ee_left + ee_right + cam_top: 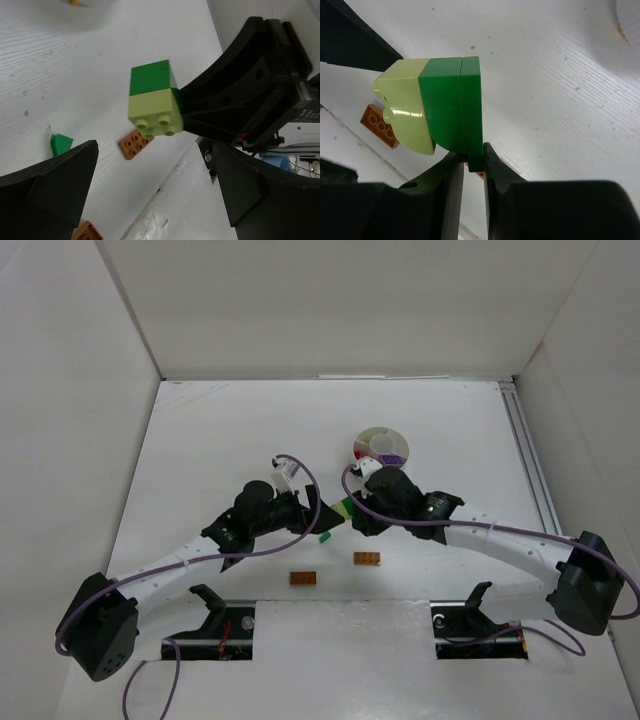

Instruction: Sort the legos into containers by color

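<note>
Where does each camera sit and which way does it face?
Top external: above, behind the robot, looking down on the table; left arm and right arm show.
Left wrist: on the left arm, facing the green and yellow-green brick stack past its open left gripper.
Right wrist: on the right arm, looking along the right gripper, shut on that stack.
Shared: both wrist views show the stack.

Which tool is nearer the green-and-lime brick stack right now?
Right. The right tool is shut on the stack at its dark green end. The left tool is open just short of its lime end, not touching it.
</note>
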{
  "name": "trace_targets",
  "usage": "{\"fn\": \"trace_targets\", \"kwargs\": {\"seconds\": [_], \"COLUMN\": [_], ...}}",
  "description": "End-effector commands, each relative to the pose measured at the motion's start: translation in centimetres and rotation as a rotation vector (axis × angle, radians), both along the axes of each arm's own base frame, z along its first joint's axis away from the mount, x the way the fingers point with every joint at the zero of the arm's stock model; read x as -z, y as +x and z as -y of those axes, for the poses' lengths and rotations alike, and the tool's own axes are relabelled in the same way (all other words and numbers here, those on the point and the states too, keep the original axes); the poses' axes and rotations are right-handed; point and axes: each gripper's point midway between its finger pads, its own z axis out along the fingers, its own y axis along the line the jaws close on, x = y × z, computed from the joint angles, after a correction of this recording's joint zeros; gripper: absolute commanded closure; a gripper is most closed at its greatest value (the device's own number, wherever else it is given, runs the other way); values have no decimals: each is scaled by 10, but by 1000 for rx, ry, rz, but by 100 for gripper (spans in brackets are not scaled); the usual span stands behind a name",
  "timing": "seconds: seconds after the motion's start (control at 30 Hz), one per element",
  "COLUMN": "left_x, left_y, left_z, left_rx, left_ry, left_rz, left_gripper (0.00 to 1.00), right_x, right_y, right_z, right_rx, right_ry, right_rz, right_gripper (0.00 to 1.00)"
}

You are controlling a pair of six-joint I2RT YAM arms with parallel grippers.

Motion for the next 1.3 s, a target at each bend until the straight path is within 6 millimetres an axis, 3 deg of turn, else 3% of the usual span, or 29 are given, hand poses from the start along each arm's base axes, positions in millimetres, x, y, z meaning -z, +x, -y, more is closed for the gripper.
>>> {"fn": "trace_targets", "kwargs": {"seconds": [0.0,0.13,0.27,0.3,0.63,0.67,0.77,0.83,0.97,1.07,1.2,1.23,1.27], "left_x": [-54,-60,-53,-52,-54,-54,-54,-58,-60,-64,-73,-78,-80], "left_y": [7,10,7,10,10,12,12,13,13,9,2,-2,-4], "left_z": [19,21,28,29,36,35,35,36,35,33,26,24,22], "left_rx": [31,18,39,29,29,20,20,22,29,61,125,150,177], "left_ry": [-124,-132,-118,-112,-111,-109,-109,-111,-104,-92,-57,-55,-50], "left_rz": [130,148,129,126,119,121,121,135,165,214,338,372,413], "left_gripper": [5,6,19,29,86,98,100,100,100,100,100,100,100], "right_x": [-26,-24,-35,-36,-35,-35,-42,-44,-56,-64,-91,-111,-116], "right_y": [8,8,9,9,8,8,8,6,-4,-18,-36,-40,-43], "right_z": [-15,-13,-20,-23,-18,-18,-17,-18,-20,-18,-5,1,6], "right_rx": [11,35,25,18,42,42,35,20,-117,-225,-327,-339,-343], "right_ry": [62,47,85,96,80,80,94,102,112,121,168,204,215], "right_rz": [32,15,18,19,3,3,22,29,80,112,212,279,303], "right_gripper": [96,96,96,94,91,90,88,81,41,32,16,10,6]}}
